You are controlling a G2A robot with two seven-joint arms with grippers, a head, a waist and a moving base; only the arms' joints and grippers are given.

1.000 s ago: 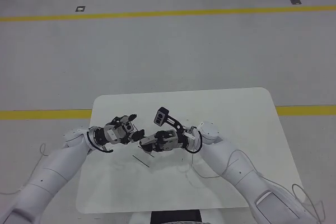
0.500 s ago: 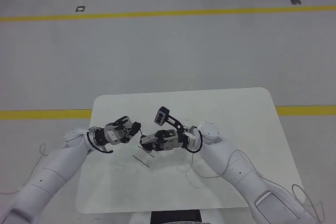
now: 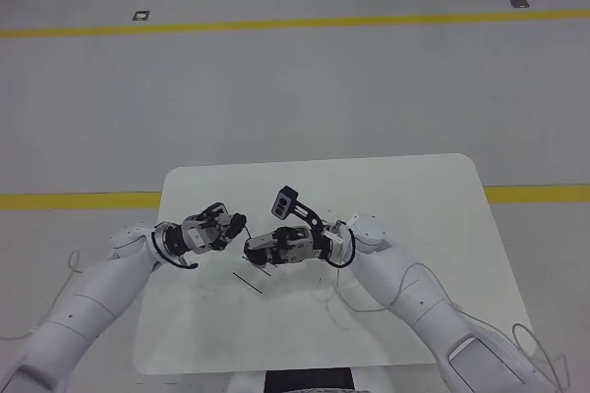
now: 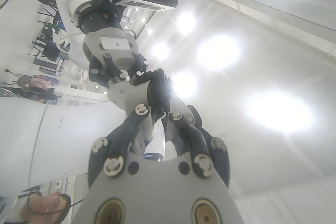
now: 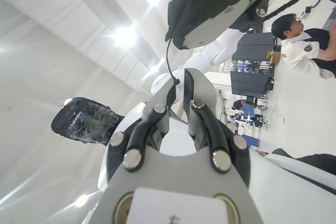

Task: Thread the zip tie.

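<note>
A thin black zip tie (image 5: 168, 62) hangs in the air above the middle of the white table (image 3: 413, 196), stretched between both grippers. My left gripper (image 3: 234, 226) is shut on its upper end; the right wrist view has that gripper (image 5: 175, 41) close up, with the strap leaving its dark pads. My right gripper (image 5: 179, 78) holds the other end, where the small head sits at a fingertip (image 5: 173, 88). In the top view the right gripper (image 3: 253, 251) sits just beside the left one. The left wrist view has my left gripper (image 4: 157, 101) nearly touching the right gripper (image 4: 143, 78).
A thin black strip (image 3: 247, 282), perhaps a second zip tie, lies on the table just in front of the grippers. The table's far edge and right half are bare white surface. Grey floor with yellow lines lies beyond.
A second ago my left gripper stood open near the right one. It has since shut. The right gripper has stayed where it was.
</note>
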